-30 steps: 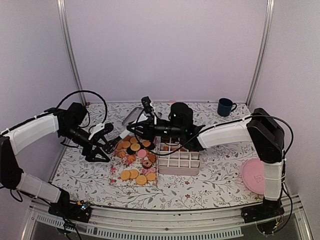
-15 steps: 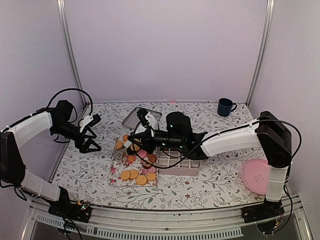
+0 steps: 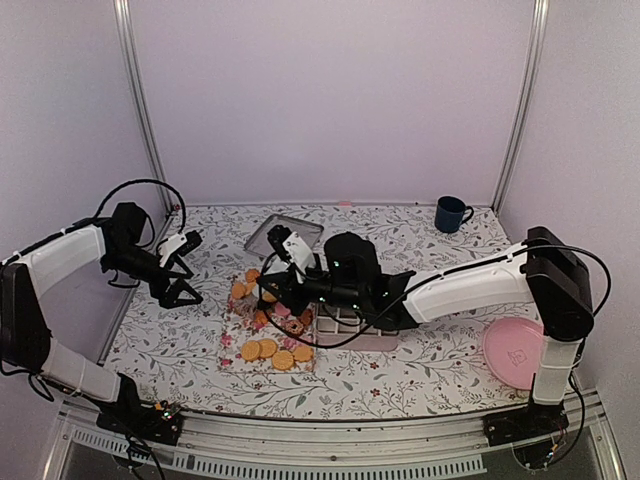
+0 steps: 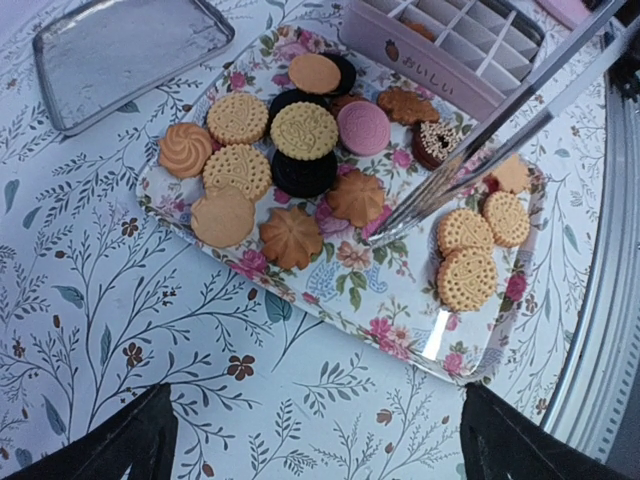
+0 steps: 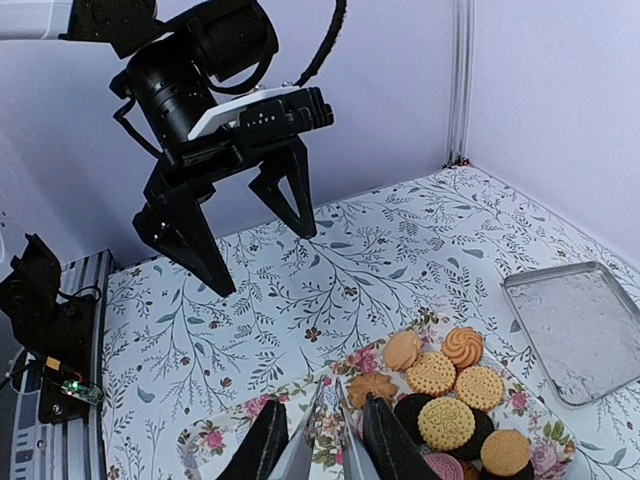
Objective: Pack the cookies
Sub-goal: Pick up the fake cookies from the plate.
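Note:
The cookies lie on a floral tray: mostly golden rounds, some dark, one pink. My right gripper hangs over the tray's left part, shut on metal tongs whose blades sit between its fingers. The tongs reach down onto the tray amid the cookies. My left gripper is open and empty, above the tablecloth to the left of the tray, apart from it. A white divided box stands right of the tray, partly hidden by the right arm.
An empty metal tray lies behind the cookies. A blue mug stands at the back right. A pink plate sits by the right arm's base. Frame posts and walls close in the sides.
My left gripper has drawn back to the left, away from the tray, and opened wide. The right gripper has come forward and down over the tray with the tongs.

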### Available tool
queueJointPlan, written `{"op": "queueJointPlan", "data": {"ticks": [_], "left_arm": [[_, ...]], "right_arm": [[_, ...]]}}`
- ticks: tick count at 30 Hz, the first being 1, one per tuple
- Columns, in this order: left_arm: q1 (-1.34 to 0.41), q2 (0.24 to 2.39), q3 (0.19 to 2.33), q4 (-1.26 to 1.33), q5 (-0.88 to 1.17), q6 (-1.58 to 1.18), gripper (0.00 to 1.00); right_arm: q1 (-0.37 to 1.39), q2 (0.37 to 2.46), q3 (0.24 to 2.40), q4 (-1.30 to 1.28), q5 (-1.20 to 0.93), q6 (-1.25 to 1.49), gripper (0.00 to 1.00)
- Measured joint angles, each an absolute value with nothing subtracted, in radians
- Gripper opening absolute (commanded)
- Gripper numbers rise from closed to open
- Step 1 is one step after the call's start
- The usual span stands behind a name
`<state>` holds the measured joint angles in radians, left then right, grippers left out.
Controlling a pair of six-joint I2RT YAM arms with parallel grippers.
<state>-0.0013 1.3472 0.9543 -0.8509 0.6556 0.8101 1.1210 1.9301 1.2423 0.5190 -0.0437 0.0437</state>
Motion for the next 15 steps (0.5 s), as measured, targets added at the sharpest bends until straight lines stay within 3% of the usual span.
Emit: {"op": "queueJointPlan", "data": {"ticks": [7, 15], "left_arm": [[-0.001, 1.347, 0.954, -0.85, 0.652, 0.81, 0.99], [-0.001, 1.347, 0.954, -0.851, 0.653, 0.81, 0.99]], "right_arm": [[1.148, 1.93, 1.242, 0.484, 0.027, 0.025, 0.4], [1.156, 1.93, 1.242, 0.478, 0.078, 0.004, 0.42]]}}
